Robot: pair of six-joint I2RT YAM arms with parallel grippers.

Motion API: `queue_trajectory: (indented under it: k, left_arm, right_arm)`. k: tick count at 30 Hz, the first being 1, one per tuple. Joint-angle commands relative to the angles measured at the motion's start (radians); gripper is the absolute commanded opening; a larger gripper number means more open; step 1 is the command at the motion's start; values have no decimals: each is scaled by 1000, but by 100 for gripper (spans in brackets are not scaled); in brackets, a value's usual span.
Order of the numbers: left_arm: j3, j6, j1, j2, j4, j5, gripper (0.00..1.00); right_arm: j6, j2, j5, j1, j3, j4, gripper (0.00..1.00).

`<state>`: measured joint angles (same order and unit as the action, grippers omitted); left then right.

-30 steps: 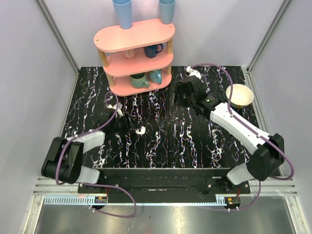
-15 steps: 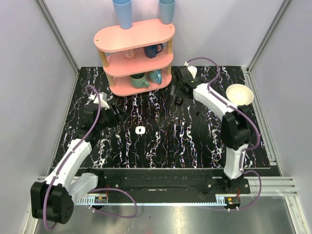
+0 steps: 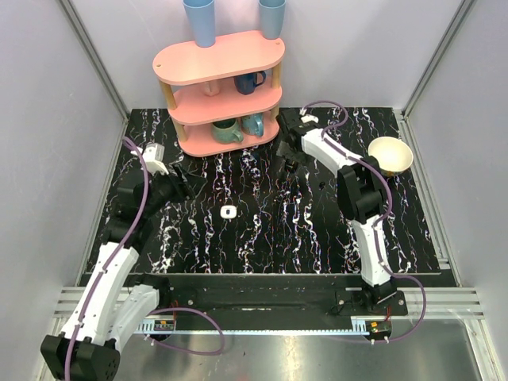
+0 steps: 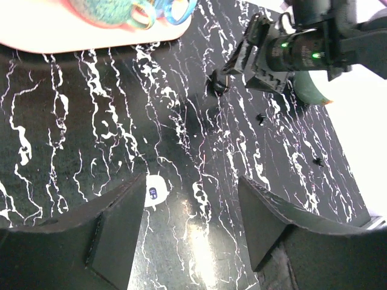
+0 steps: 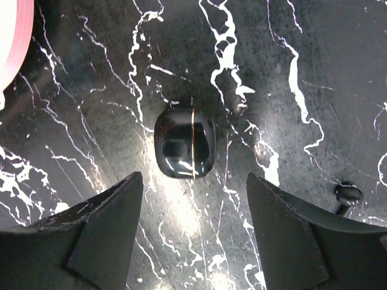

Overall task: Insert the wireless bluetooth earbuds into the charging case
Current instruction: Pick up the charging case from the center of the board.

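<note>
One white box (image 3: 228,212) lies alone on the black marbled table (image 3: 262,238), and it shows again in the left wrist view (image 4: 154,191) just beyond the left fingertip. My left gripper (image 3: 181,189) (image 4: 192,181) hovers left of it, open and empty. The charging case (image 5: 184,151) is a glossy black pod with a thin gold line; it lies on the table near the shelf foot (image 3: 292,164) (image 4: 216,88). My right gripper (image 3: 287,153) (image 5: 193,177) is open above the table, with the case just ahead of its fingertips and untouched.
A pink three-tier shelf (image 3: 218,87) with mugs stands at the back, two blue cups on top. A cream bowl (image 3: 390,155) sits at the right edge. Small black studs (image 5: 347,194) dot the table near the case. Grey walls enclose the sides.
The left gripper drew back leftwards from the white box, which stays on the table. The right gripper swung back toward the shelf, over the case. Both jaws opened wider.
</note>
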<state>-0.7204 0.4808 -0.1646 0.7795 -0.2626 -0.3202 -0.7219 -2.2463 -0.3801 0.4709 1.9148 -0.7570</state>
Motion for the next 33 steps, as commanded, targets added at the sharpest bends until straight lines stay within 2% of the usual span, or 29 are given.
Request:
queue_trajectory:
  k: [1,11,26,33]
  left_arm:
    - [-71,-42,5,-34,11,-43,67]
    - [-56,-25,5,-63,51,-65,70]
    - [-42,-18,5,-62,54,-51,71]
    - [-31,-7,5,-59,56,-36,73]
  right_arm:
    - [-25,-35,12,-29,79,-30,76]
    - [42,-144,38,-34,219,-68,76]
    - [88,-179,76,-34,187,-44,73]
    - [121,-187,58,-34,171,-27,66]
